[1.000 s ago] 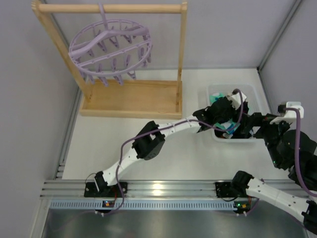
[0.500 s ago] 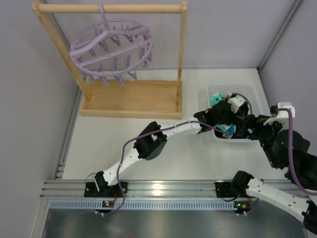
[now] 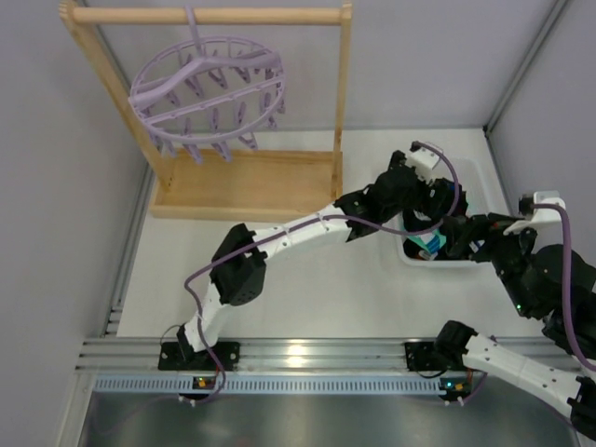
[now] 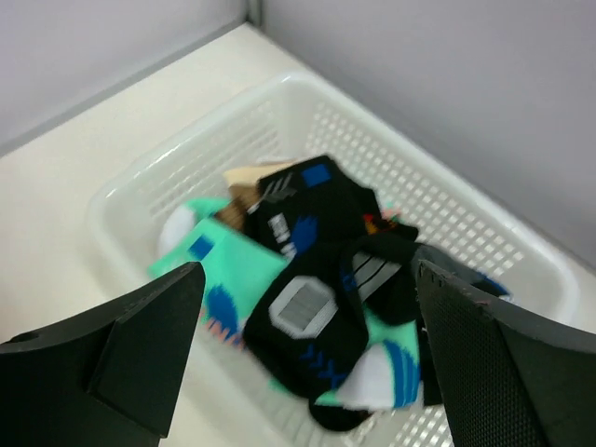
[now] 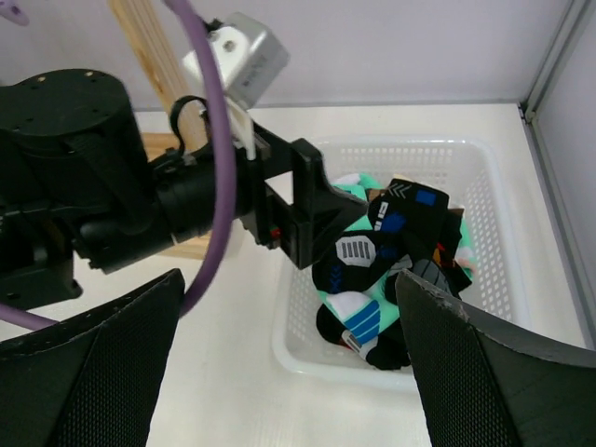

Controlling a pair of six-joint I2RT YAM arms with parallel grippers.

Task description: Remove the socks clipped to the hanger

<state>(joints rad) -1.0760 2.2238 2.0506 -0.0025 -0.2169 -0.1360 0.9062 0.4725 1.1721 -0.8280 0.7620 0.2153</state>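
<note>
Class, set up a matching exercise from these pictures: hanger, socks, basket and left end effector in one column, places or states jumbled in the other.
1 hanger
2 socks
3 basket
4 left end effector

A open, above the socks
B heaped in the basket
C hung on the wooden rail
D white mesh plastic

Pairs: 1-C, 2-B, 3-D, 4-A

Left pincer (image 4: pixel 307 270) spread wide; right pincer (image 5: pixel 289 279) likewise

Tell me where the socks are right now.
In the top view the socks lie heaped in the white basket at the right of the table, right of the wooden rack.
</note>
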